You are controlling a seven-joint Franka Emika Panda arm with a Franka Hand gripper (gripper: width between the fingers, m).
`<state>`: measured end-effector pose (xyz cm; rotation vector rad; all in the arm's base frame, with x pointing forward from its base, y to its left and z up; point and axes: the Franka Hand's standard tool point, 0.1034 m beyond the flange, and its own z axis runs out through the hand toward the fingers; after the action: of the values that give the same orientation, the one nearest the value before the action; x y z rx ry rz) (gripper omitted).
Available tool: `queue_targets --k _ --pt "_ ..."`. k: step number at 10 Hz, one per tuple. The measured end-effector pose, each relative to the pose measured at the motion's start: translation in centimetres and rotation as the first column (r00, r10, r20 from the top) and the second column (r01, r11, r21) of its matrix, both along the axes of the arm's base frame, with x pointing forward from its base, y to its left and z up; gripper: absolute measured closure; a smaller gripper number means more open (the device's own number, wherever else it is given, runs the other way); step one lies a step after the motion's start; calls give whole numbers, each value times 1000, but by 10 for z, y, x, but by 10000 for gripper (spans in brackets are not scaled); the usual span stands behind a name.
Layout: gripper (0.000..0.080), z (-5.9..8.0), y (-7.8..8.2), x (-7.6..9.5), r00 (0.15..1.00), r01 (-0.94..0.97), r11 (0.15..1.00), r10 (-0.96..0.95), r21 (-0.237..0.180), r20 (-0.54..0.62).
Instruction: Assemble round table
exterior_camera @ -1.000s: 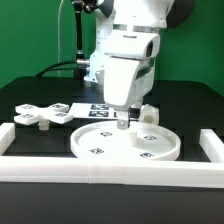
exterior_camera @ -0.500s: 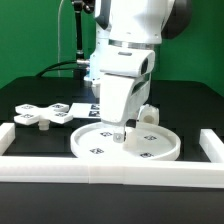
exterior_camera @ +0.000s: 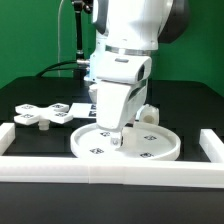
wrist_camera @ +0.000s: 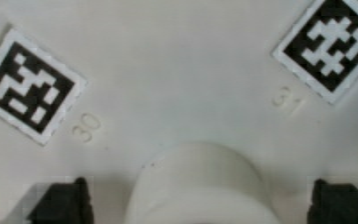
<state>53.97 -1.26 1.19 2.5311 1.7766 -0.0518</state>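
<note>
**A:** While the black two-finger pincer [exterior_camera: 116, 139] sits so low inside the large flat rimmed white plastic disc [exterior_camera: 155, 152], what is it lined up on?

**B:** A rounded white stub [wrist_camera: 202, 170] near the disc's middle; on the wrist view the dark fingertips [wrist_camera: 59, 200] stand apart on either side of it, with bare disc showing in both gaps; nothing is clamped yet.

**A:** Is that stub the post?

**B:** Probably not; the piece just beyond the disc, at the exterior view's right of the arm, is a separate cylinder lying on its side; the stub seems to be part of the disc, though the close, blurred view leaves that unsure.

**A:** And the rest?

**B:** The flat lobed cross-shaped white piece [exterior_camera: 42, 115] lies on the black surface [exterior_camera: 40, 140] at the exterior view's left, apart from the disc; I judge it waits out of the way until post and disc are joined.
</note>
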Motion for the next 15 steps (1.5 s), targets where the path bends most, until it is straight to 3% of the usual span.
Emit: queue_targets --k 1,2,7,12,15 --pt "282 0 0 0 1000 0 1000 0 0 -1" --pt "395 0 0 0 1000 0 1000 0 0 -1" --pt "393 0 2 0 1000 -4 1000 4 0 -2" --pt "390 0 44 10 998 -69 997 69 17 3" --pt "390 0 44 10 998 -66 998 66 14 -1"
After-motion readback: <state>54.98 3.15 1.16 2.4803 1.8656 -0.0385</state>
